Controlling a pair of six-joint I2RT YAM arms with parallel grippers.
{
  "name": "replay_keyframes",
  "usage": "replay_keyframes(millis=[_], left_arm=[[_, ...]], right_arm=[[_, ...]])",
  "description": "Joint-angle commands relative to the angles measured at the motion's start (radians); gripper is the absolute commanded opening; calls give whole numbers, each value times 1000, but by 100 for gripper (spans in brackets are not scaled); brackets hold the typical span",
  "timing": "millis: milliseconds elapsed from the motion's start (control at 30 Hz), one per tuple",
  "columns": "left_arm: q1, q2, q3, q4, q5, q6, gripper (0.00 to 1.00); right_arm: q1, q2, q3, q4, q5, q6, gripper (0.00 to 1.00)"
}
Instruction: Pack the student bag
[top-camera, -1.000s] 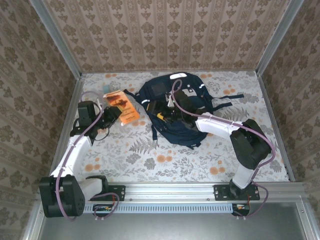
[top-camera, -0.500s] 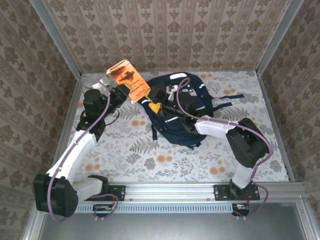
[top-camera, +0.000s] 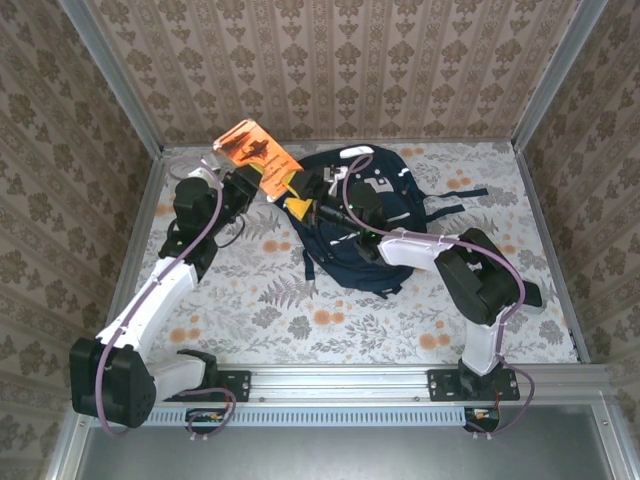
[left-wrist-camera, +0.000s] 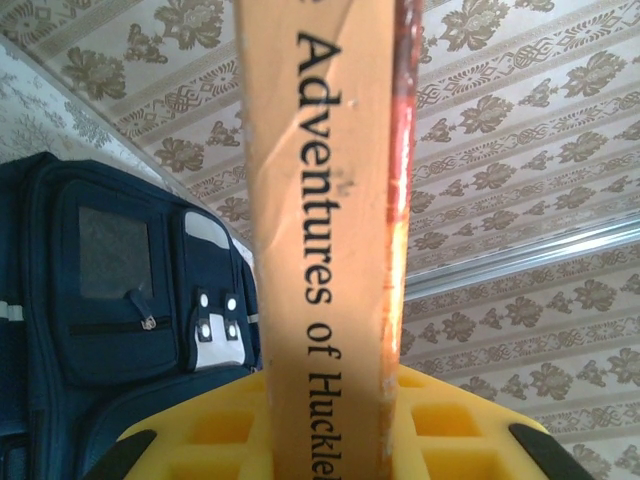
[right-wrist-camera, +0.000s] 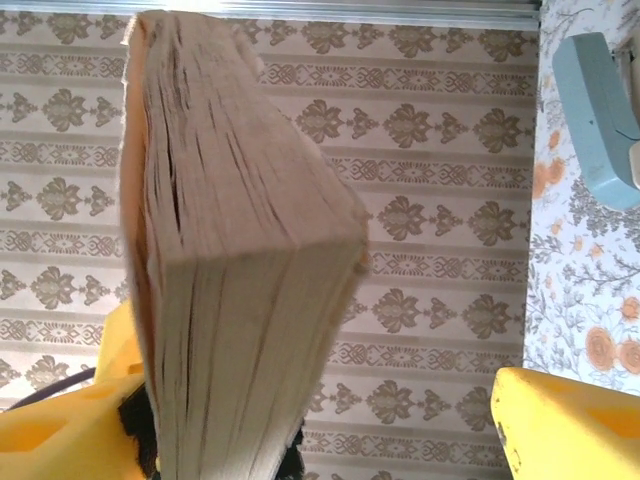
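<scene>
The student bag lies flat mid-table, navy with white stripes, and its front pockets show in the left wrist view. My left gripper is shut on an orange paperback book and holds it in the air over the bag's left edge. The book's spine stands upright between the yellow fingers. My right gripper is open right next to the book. The book's page edges stand close to its left finger, with a wide gap to the right finger.
A pale blue flat object lies on the flowered tablecloth at the far left. The bag's dark straps trail to the right. Patterned walls and metal rails close in the table on three sides.
My left arm lifted the orange book off the table and carried it up and right to the bag's edge. My right gripper came left from over the bag to the book.
</scene>
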Motion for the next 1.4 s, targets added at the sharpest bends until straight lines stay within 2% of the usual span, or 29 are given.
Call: replay_keyframes(millis=[0,133,333,367,433,533,633,700,767,933,1033,1100,1367], left_arm=[[-14,-6,-3,104,4,-48,16],[-18,-7,-6,99,8,-57,16],[-22,-9,-16,81,1,-55,21],[-22,-8,-12,72,8,-46,24],[-20,-6,1,43,22,-12,31],[-20,-9,48,-113,23,81,53],[-20,-4,75,-242,14,177,75],[-22,8,99,-328,9,245,83],[-26,36,130,-408,15,336,87],[-79,151,233,-586,28,536,91],[-138,243,283,-577,120,611,91],[-202,311,334,-590,138,681,91],[-415,595,616,-767,-20,977,91]], right_arm=[[7,16,41,46,7,27,83],[-3,26,66,36,0,27,75],[-27,28,86,20,-11,20,43],[-27,22,85,7,-13,6,36],[-29,2,77,-42,-12,-42,28],[-41,-50,42,-161,22,-138,20],[-65,-122,-10,-265,63,-238,17],[-85,-177,-38,-351,86,-318,16],[-105,-242,-59,-460,113,-411,16],[-179,-412,-110,-761,208,-630,16],[-242,-524,-151,-907,268,-710,16],[-294,-595,-177,-992,292,-739,16],[-526,-866,-272,-1292,335,-780,17]])
